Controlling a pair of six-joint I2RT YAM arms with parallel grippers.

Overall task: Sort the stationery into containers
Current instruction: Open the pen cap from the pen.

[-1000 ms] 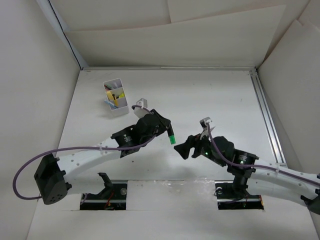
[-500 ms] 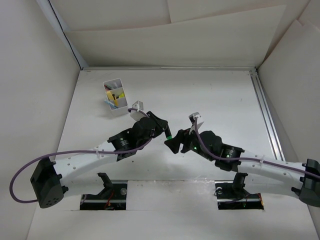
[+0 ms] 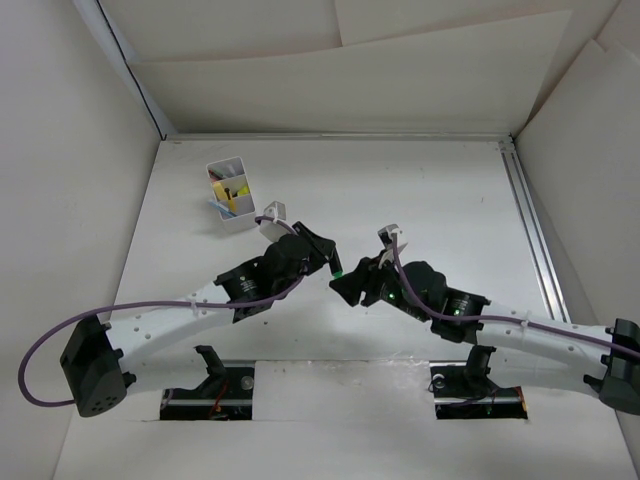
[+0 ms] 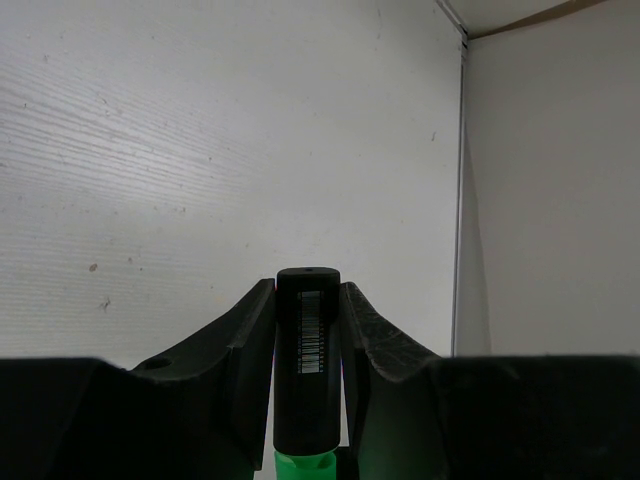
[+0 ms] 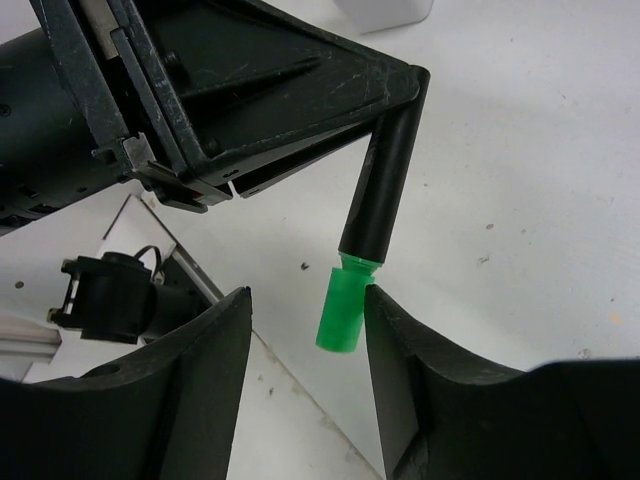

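Top external view is showing two black arms reaching toward each other over the middle of the white table (image 3: 430, 190), their tips nearly meeting. The left pincer (image 3: 330, 263) is clamping a short thick highlighter (image 3: 339, 270) with a black barrel and a bright green end, holding it off the table with the green end pointing at the other arm. The right pincer (image 3: 348, 287) is standing just beside that green end.

Left wrist view is showing the left pincer (image 4: 307, 300) closed tight on the black barrel of the highlighter (image 4: 307, 380). Both fingers (image 4: 235, 345) are pressing on its sides, a barcode label is facing the camera, and a sliver of green is peeking out at the bottom edge.

Right wrist view is showing the highlighter (image 5: 383, 170) sticking slantwise out of the left pincer (image 5: 400, 80). The right pincer (image 5: 305, 300) is gaping open and gripping nothing. The green end is lying in the gap between its fingers (image 5: 205, 380), close against one and clear of the other. Whether it is touching the near finger I cannot tell.

From above, the small white rectangular plastic box (image 3: 240, 218) is sitting well apart at the far left of the table, with yellow, blue and red items showing inside. Which compartment each is lying in I cannot tell.
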